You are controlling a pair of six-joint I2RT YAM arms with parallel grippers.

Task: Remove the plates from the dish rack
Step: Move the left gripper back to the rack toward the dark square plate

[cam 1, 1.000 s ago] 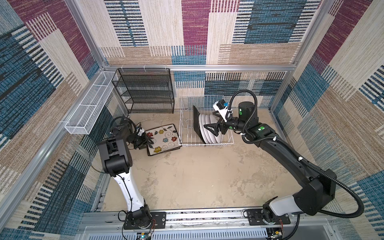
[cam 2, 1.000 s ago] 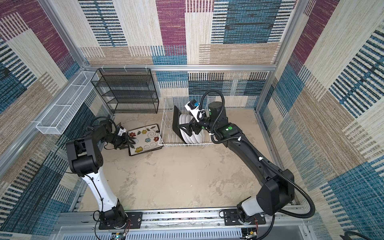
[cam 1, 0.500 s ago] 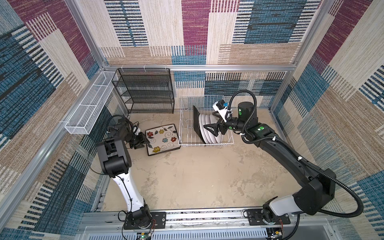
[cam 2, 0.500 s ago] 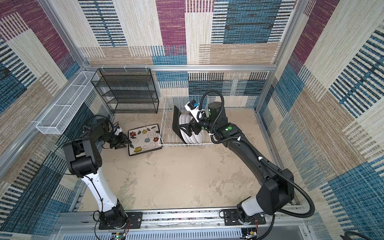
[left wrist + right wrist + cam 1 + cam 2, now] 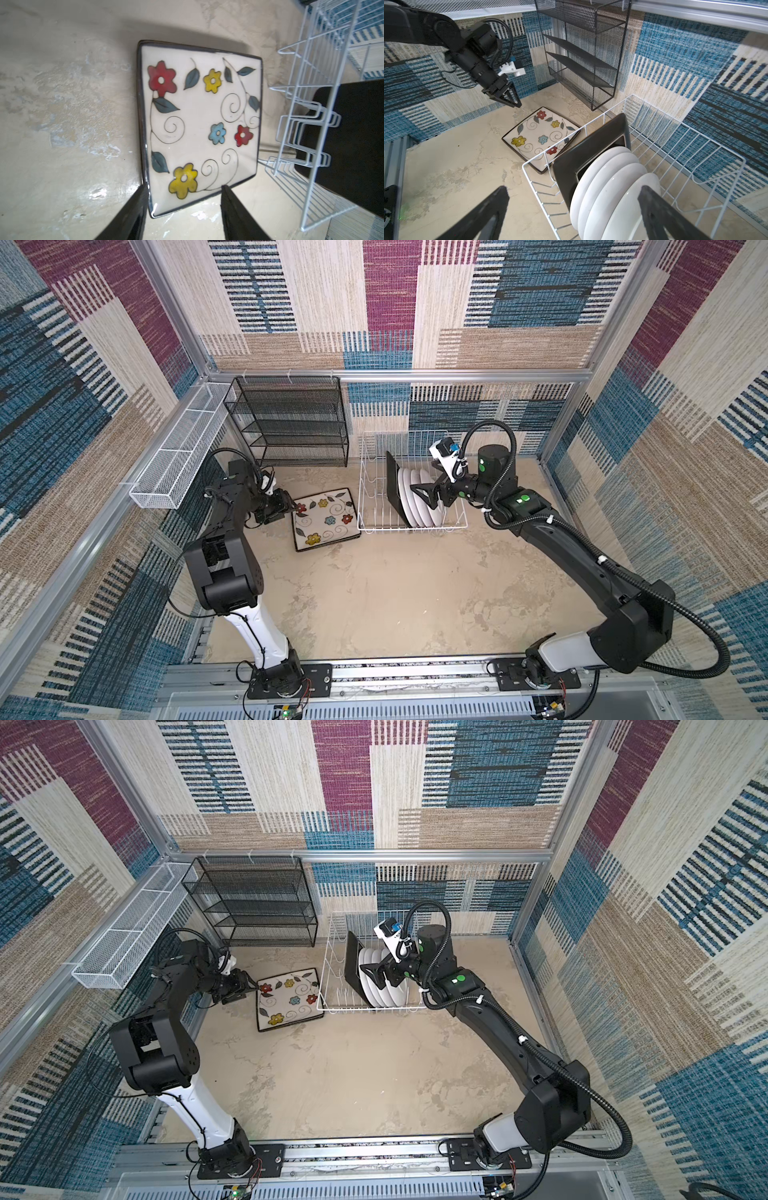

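While the left claw [image 5: 292,506] hung half-open beside the square plate [image 5: 326,519], the right claw [image 5: 424,495] gaped over racked plates [image 5: 419,517], both empty.

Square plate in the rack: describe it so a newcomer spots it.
Find the white wire dish rack by the back wall. Its square plate stands on edge, leftmost in the row. Its neighbours are round white plates; it alone is black.
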